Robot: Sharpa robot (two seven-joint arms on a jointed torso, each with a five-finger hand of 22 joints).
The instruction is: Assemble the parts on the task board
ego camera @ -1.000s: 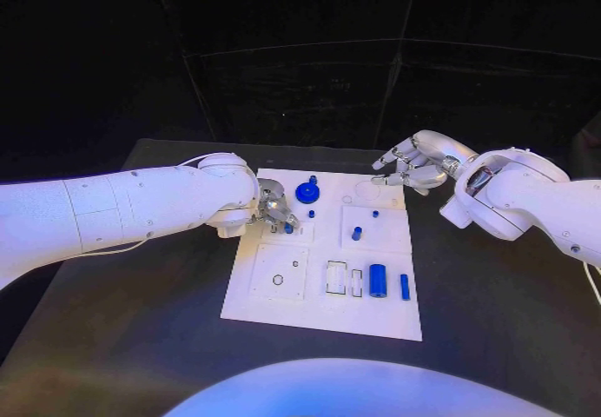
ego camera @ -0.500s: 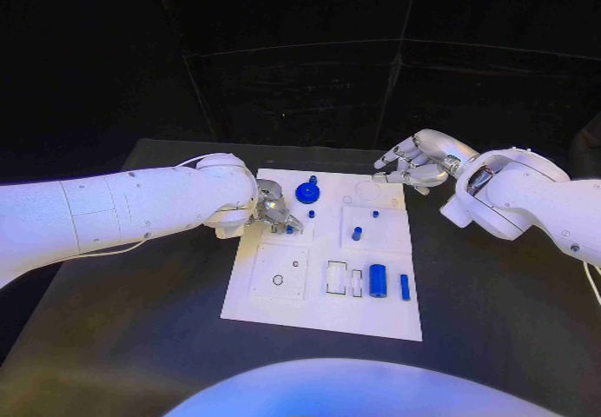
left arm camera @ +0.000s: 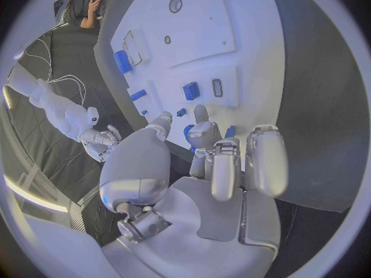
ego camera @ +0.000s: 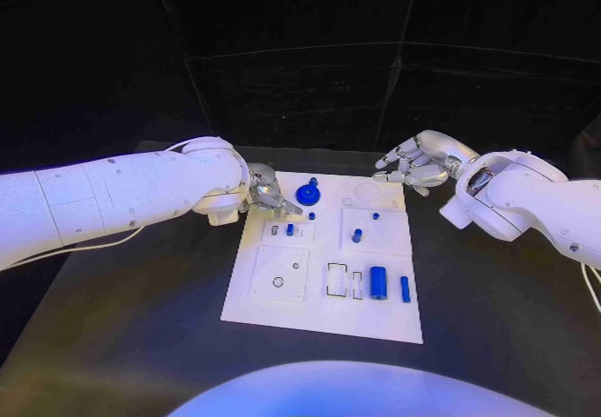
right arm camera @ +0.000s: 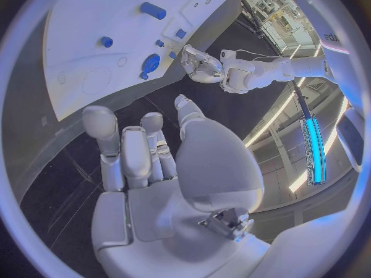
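Left hand (ego camera: 267,196) lifted off the small blue part (ego camera: 289,229), now seated in its task board (ego camera: 320,314) slot; fingers apart, empty. Right hand (ego camera: 417,162) hovers open, idle.

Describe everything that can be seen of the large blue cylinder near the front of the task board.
The large blue cylinder is a smooth, solid-looking piece of glossy blue, probably plastic. It lies on its side on the white task board, in the row of parts toward the near edge, its long axis pointing away from the robot. A thinner blue rod lies beside it on the right, and outlined rectangular slots lie on its left. No hand touches it. The left wrist view shows it too.
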